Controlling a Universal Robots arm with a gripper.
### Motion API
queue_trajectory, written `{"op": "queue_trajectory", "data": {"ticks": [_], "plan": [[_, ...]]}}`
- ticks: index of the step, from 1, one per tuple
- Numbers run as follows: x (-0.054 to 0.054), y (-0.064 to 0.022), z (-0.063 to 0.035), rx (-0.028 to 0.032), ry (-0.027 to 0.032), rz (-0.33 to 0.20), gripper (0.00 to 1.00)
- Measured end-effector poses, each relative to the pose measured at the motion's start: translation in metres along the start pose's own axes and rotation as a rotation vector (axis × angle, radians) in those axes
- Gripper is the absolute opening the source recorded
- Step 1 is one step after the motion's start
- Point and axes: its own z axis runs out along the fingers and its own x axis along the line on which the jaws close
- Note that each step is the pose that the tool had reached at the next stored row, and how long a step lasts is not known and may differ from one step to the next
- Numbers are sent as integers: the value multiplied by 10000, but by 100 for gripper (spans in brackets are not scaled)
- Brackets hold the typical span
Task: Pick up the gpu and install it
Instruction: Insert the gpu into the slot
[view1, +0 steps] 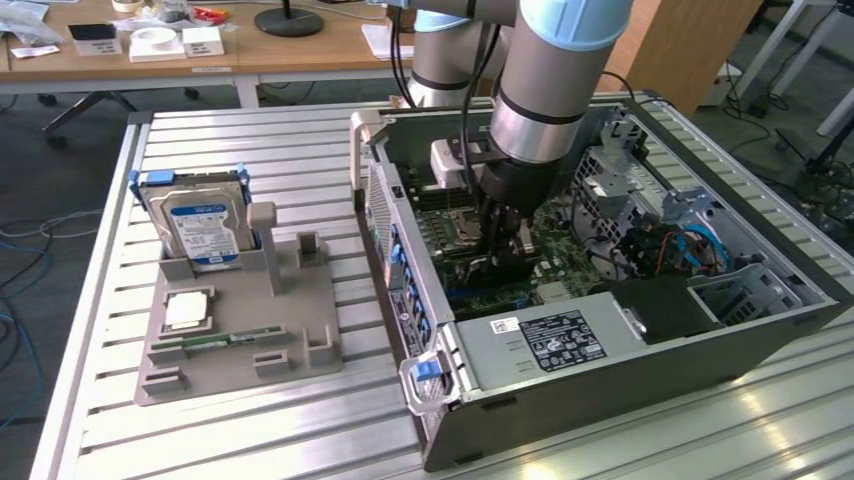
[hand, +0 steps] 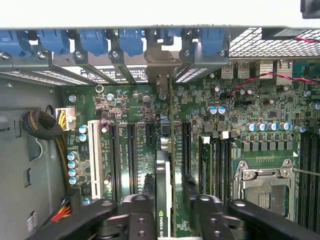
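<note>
While the open computer case (view1: 627, 330) lies on its side on the slatted metal table (view1: 267, 440), the robot arm (view1: 561, 70) reaches down into it. On the exterior view's left, a grey holder tray (view1: 234, 345) carries a hard drive (view1: 200, 232). Inside the case, the gripper (hand: 169, 207) is part open around the gpu (hand: 163, 185), which stands on edge above the green motherboard (hand: 260, 125). The card's long axis runs from the gripper toward the blue-clipped rear slots (hand: 120, 45). It looks thin, black-shrouded, with a green edge.
</note>
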Motion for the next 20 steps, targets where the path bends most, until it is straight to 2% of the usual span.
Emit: {"op": "queue_trajectory", "data": {"ticks": [1,2,3,20], "plan": [[0,0,0,0,1,0,32],[0,0,-1,-1,3,0,32],[0,0,-1,-1,2,-1,26],[2,9,25,0,2,0,26]]}}
